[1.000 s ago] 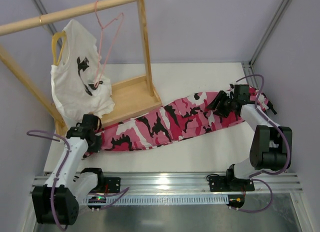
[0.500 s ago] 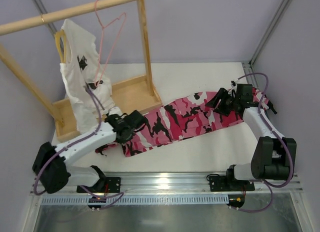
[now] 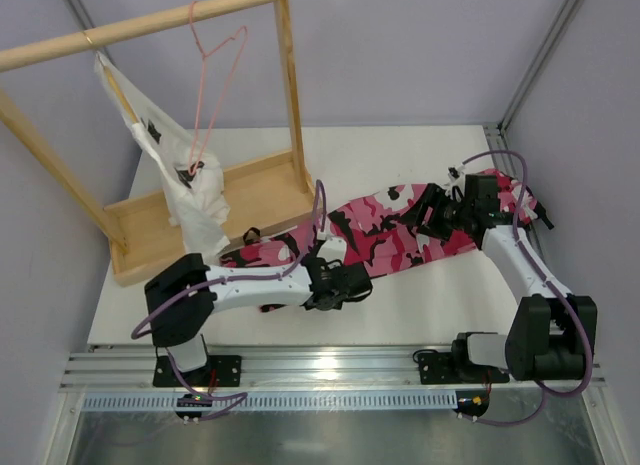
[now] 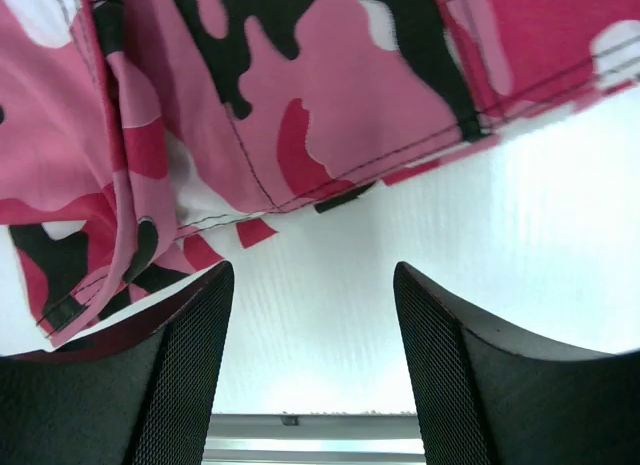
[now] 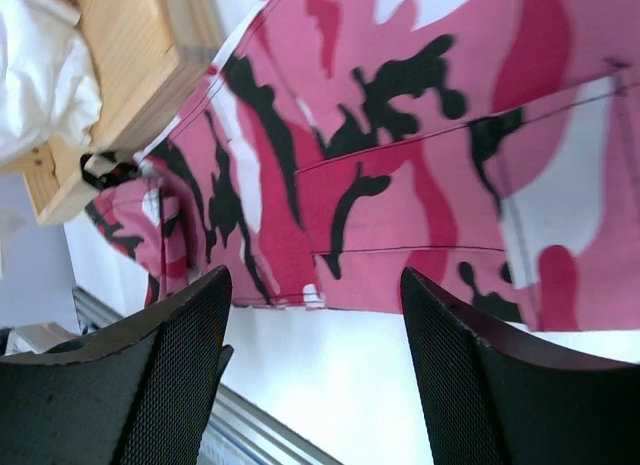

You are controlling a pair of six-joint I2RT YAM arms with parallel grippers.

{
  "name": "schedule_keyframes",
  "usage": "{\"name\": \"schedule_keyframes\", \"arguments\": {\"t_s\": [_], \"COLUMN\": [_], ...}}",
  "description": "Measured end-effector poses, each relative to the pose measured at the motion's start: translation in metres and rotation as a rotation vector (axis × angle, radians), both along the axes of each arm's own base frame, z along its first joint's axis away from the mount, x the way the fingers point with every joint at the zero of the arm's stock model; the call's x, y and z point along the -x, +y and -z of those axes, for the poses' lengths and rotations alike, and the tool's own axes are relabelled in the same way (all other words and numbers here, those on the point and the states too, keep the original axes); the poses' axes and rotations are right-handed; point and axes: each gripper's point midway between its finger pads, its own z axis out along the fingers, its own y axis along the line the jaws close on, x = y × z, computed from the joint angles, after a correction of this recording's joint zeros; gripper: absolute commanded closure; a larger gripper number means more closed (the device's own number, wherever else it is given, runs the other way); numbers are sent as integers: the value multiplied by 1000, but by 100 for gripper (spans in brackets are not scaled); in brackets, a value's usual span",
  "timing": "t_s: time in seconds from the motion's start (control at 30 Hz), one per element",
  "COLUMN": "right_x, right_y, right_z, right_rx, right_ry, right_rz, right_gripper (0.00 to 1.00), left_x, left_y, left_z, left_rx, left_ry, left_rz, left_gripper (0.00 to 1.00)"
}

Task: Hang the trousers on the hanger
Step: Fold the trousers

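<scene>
The camouflage trousers (image 3: 385, 230) lie flat across the middle of the table, their left leg end bunched near the wooden base; they also fill the top of both wrist views (image 4: 300, 105) (image 5: 400, 135). The pale-pink wire hanger (image 3: 215, 95) hangs by its hook from the wooden rail, with nothing on it. My left gripper (image 3: 343, 283) (image 4: 315, 285) is open over bare table just at the trousers' near edge. My right gripper (image 3: 432, 213) (image 5: 315, 285) hovers open above the trousers' waist end and holds nothing.
A wooden rack with a top rail (image 3: 140, 25) and a base tray (image 3: 255, 190) stands at the back left. A white T-shirt (image 3: 185, 180) hangs from it, swung sideways. An aluminium rail (image 3: 330, 365) runs along the table's near edge.
My left arm swept right from the trousers' left end to their middle, dragging the leg over itself, then opened and let go. The T-shirt swung. My right gripper opened a little wider.
</scene>
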Motion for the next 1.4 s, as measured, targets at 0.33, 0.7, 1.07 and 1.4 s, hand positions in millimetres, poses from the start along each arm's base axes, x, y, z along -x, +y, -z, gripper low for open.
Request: {"name": "schedule_keyframes", "arguments": {"t_s": [0.33, 0.7, 1.07, 1.4], "right_x": [5, 23, 18, 25], "right_y": [111, 253, 292, 314], "right_z": [-26, 19, 74, 96], "right_rx": [-38, 14, 40, 18], "right_ry": [-55, 0, 95, 144], "right_rz": [-312, -543, -499, -484], "right_gripper": [28, 28, 31, 68], "left_x": [-9, -23, -11, -11], "left_y": [7, 136, 157, 162], "left_z": [-85, -111, -101, -95], "left_rx": [314, 412, 402, 403], "left_ry": [-33, -36, -4, 5], "left_rz": [-8, -409, -446, -449], "left_gripper": [29, 28, 27, 27]}}
